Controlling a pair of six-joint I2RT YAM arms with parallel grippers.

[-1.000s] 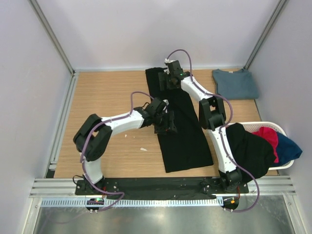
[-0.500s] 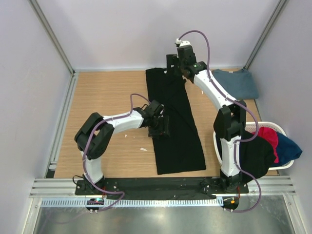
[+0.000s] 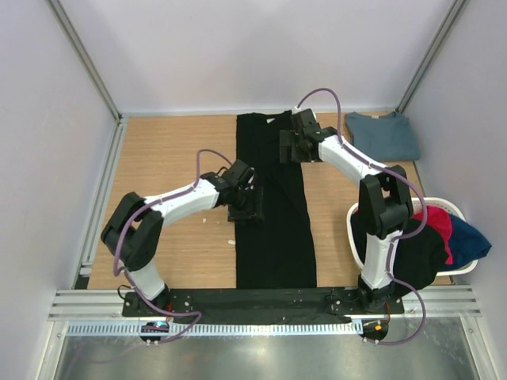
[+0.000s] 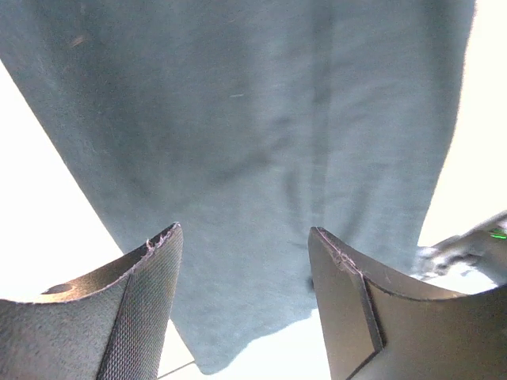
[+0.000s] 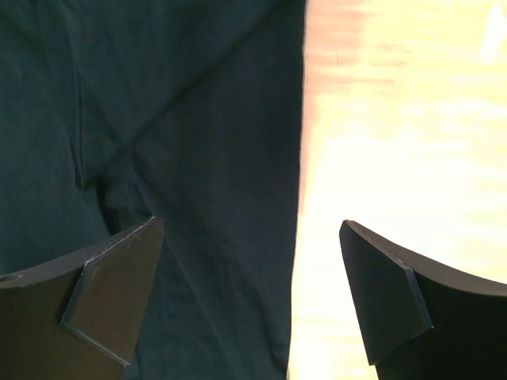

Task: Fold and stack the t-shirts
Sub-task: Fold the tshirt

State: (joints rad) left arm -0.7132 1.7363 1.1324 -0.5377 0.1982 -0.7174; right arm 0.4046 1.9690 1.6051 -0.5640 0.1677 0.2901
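Observation:
A large black t-shirt [image 3: 277, 222] lies folded into a long narrow strip down the middle of the table. My left gripper [image 3: 246, 207] hovers at the strip's left edge about halfway down. In the left wrist view this gripper [image 4: 245, 233] is open, with cloth [image 4: 261, 134] showing beneath it and nothing between the fingers. My right gripper [image 3: 287, 147] sits over the strip's far part. In the right wrist view it [image 5: 249, 226] is open above the shirt's right edge [image 5: 297, 182]. A folded slate-blue t-shirt [image 3: 382, 134] lies at the far right.
A white basket [image 3: 436, 204] at the right edge holds a black shirt [image 3: 404, 241], a magenta-red one [image 3: 436, 222] and a blue one [image 3: 467, 237]. Two small white scraps [image 3: 232, 241] lie left of the strip. Walls close in the table on three sides.
The black strip has swung from slanted to straight, its near end shifting left. My right gripper rose past the far edge, then came back over the strip. My left gripper shifted left.

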